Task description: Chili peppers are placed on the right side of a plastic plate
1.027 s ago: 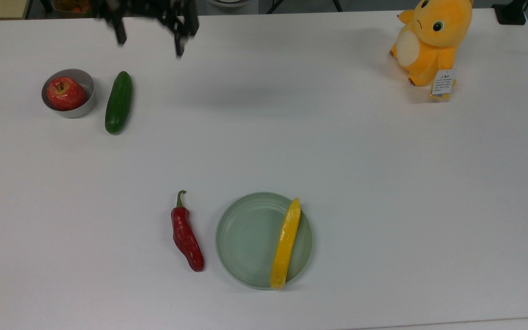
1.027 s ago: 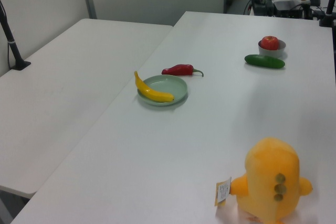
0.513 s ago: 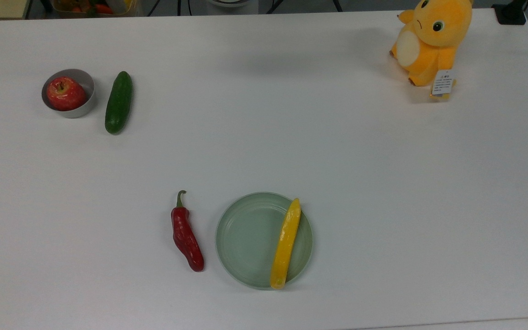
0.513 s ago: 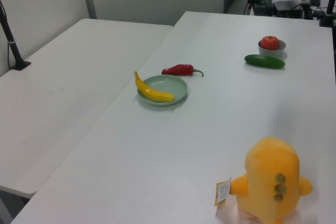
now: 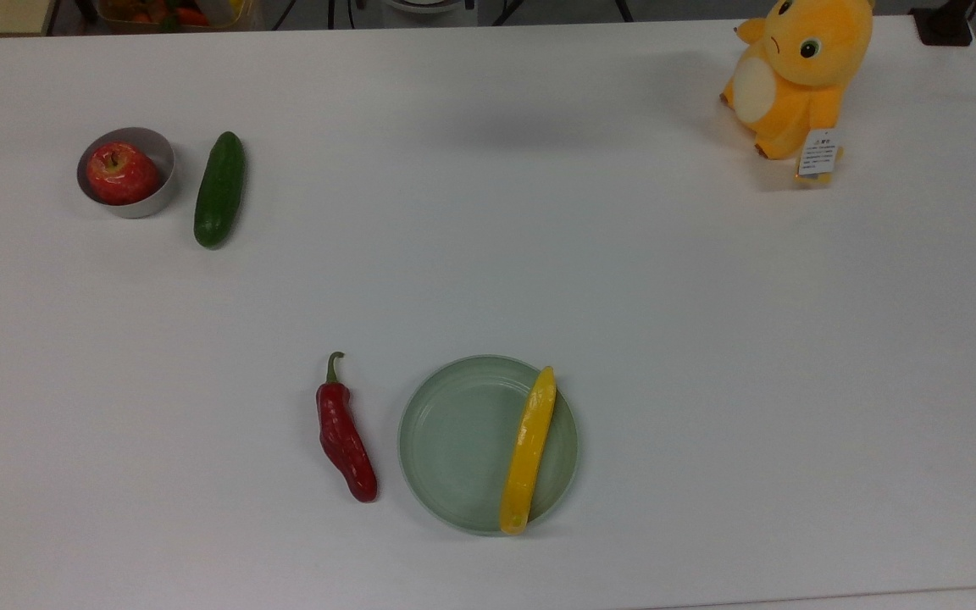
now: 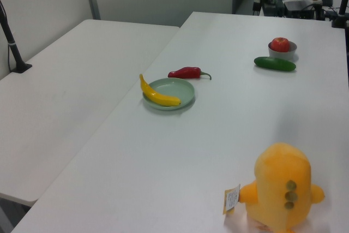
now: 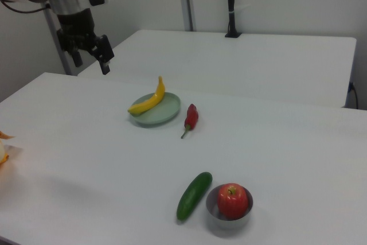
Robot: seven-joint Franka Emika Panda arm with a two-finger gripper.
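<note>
The dark red chili pepper (image 5: 344, 436) (image 6: 185, 72) (image 7: 191, 117) lies on the white table just off the rim of the sage-green plate (image 5: 454, 440) (image 6: 177, 87) (image 7: 166, 114). It is on the top view's left and the right view's right of the plate. A long yellow banana (image 5: 529, 449) (image 7: 150, 98) rests across the plate's opposite side. In the right view my gripper (image 7: 90, 61) hangs high in the air, left of and beyond the plate, open and holding nothing.
A red apple (image 5: 121, 172) sits in a small grey metal bowl (image 5: 159, 151), with a green cucumber (image 5: 219, 188) beside it. An orange plush toy (image 5: 797, 72) stands at the top view's far right corner. A second white table (image 6: 65, 91) adjoins this one.
In the top view the gripper, seen at the upper edge a second ago, has pulled back out of sight. The chili, plate and other things have not moved.
</note>
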